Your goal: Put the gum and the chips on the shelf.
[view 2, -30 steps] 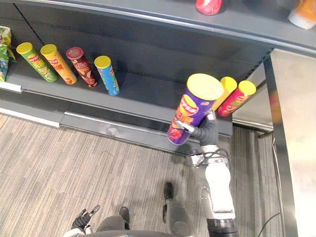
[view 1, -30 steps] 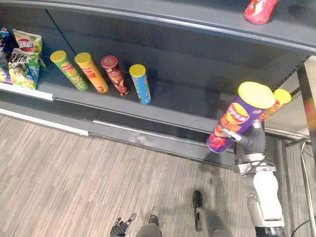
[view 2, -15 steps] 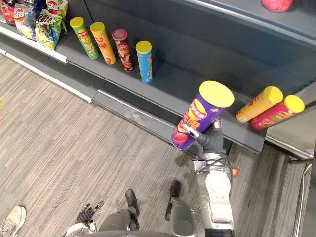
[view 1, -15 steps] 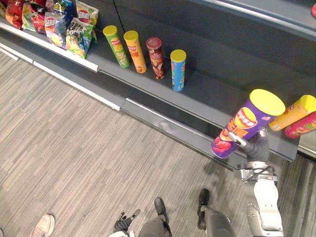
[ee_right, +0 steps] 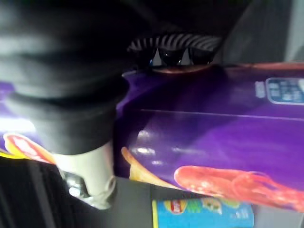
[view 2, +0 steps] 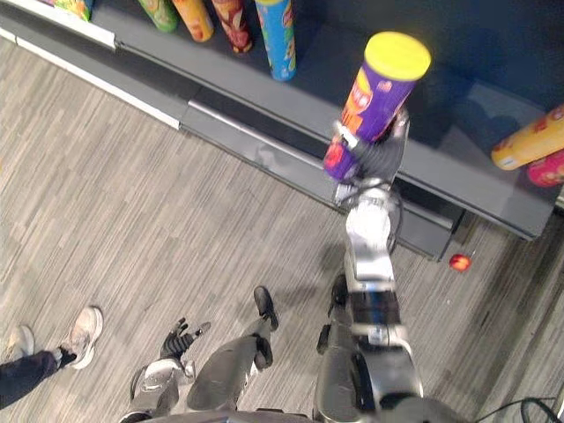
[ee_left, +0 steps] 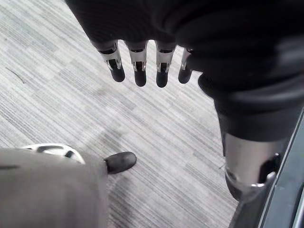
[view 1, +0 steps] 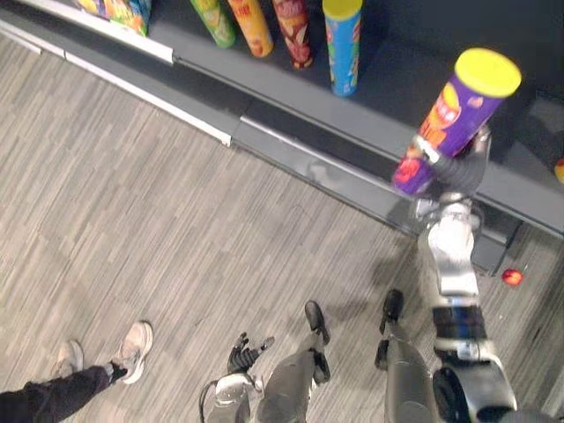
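because the chips can (view 1: pixel 458 106) must land upright, the right hand (view 2: pixel 374 160) clasps it low down, tilted, with the shelf (view 2: pixel 449 172) just beyond the hand; left hand (ee_left: pixel 140 71) hangs loose, empty.

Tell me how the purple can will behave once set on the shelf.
Tall and narrow, the purple can probably tips easily, more so as the right hand holds it tilted. Its round body would likely roll if it fell. Its wall looks stiff.
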### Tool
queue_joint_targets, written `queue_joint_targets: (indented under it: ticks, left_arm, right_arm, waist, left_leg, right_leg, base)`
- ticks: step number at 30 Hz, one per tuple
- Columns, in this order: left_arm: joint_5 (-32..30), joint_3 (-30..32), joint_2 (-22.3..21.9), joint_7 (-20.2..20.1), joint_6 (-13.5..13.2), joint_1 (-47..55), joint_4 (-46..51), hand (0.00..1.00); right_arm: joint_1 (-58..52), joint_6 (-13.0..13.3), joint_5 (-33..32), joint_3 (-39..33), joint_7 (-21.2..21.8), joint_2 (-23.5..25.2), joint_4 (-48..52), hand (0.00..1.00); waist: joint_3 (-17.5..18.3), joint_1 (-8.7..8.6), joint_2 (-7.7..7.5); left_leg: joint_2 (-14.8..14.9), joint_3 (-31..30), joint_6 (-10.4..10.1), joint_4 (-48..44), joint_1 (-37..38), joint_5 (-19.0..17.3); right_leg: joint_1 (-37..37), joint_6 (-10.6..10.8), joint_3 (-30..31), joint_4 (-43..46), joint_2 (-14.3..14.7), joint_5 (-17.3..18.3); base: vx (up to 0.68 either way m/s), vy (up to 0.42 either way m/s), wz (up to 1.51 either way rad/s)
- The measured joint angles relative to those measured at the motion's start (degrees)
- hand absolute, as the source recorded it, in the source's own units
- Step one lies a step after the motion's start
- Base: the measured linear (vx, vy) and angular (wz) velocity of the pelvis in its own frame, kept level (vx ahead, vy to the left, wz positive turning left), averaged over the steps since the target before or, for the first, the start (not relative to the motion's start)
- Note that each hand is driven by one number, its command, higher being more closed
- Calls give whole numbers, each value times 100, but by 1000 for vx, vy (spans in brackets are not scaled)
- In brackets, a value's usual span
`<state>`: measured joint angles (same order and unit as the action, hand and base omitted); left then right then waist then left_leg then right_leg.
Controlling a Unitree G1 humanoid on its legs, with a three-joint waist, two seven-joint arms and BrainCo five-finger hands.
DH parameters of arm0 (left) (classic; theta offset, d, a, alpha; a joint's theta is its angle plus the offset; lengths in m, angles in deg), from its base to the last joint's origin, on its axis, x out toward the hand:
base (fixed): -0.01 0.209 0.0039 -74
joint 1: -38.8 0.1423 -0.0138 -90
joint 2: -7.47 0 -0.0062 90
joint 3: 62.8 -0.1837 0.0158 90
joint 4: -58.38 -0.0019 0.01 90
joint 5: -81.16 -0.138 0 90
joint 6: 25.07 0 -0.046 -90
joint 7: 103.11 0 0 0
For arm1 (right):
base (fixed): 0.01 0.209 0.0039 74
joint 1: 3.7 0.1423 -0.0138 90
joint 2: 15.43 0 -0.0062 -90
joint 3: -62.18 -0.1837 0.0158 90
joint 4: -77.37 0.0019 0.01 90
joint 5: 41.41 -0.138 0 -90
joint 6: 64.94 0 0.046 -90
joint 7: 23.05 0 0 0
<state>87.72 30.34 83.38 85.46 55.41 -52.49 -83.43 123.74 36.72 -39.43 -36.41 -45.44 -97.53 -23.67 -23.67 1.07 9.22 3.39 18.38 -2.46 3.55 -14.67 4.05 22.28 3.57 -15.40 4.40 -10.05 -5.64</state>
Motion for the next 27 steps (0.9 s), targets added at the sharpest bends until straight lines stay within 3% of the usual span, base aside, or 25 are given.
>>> queue_joint_targets:
  ticks: [3, 8, 10, 16, 23, 27]
  left_arm:
    - [14, -108, 3, 8, -7, -89, 74, 0]
    - [232, -348, 17, 6, -57, -147, 215, 0]
    - [447, -458, 20, 7, -122, -249, 212, 0]
    - [686, -567, 32, 11, -164, -399, 277, 0]
    - [902, -624, -70, 14, -164, -425, 664, 0]
    - [1129, -627, -367, 8, -175, -447, 945, 0]
  right_arm:
    - [602, -88, 30, -163, -138, -338, -365, 100]
    - [1444, -128, 29, -429, -345, -810, -962, 100]
    - [1690, -164, 55, -603, -617, -978, -1092, 100]
    - [2134, -226, 296, -927, -1126, -1035, -1227, 100]
    - [2344, -238, 492, -969, -1515, -1103, -491, 100]
    - [2362, -263, 632, -890, -1613, -1094, 145, 100]
  waist:
    - [-211, 87, 130]
    - [-255, 169, 223]
    - [-298, 220, 312]
    - [-321, 311, 367]
    - [-318, 407, 386]
    - [-312, 381, 395]
  left_leg:
    - [-4, -11, 1, -59, -70, 1]
    - [-45, -53, 50, -191, -523, 63]
    - [-86, -127, 65, -172, -660, 140]
    - [-146, -165, 12, 160, -885, 451]
    - [-213, 1, -135, 212, -1268, 588]
    - [-189, 453, -185, 213, -1437, 620]
  right_leg:
    - [125, -23, 24, 179, -38, 22]
    - [675, -80, 41, 566, -150, 118]
    - [901, -85, 43, 805, -218, 209]
    - [1509, -180, 97, 1363, -320, 402]
    - [2339, -289, 262, 2223, -535, 730]
    - [2695, -323, 327, 2500, -649, 815]
  base:
    - [3, 6, 1]
    - [-18, 1, 8]
    - [-46, -15, 16]
    - [-58, -44, 8]
    - [-51, -86, 8]
    - [-14, -52, 5]
